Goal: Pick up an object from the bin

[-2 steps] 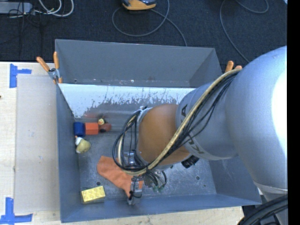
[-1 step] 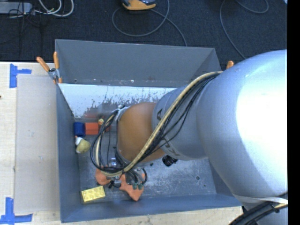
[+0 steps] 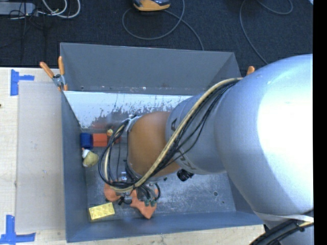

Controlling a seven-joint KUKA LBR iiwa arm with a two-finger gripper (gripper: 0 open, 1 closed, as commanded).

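My gripper (image 3: 132, 194) is low in the bin's front left part, mostly hidden under the wrist's orange cover and cables. An orange part of uneven shape shows there, with another orange part showing at the gripper's left; I cannot tell whether they are one piece. A flat yellow block (image 3: 101, 211) lies just left of the gripper, near the front wall.
Along the left wall lie a blue block (image 3: 86, 139), a red-orange block (image 3: 100, 140) touching it, a small orange piece (image 3: 109, 132) and a pale yellow lump (image 3: 90, 158). The arm covers the bin's middle and right.
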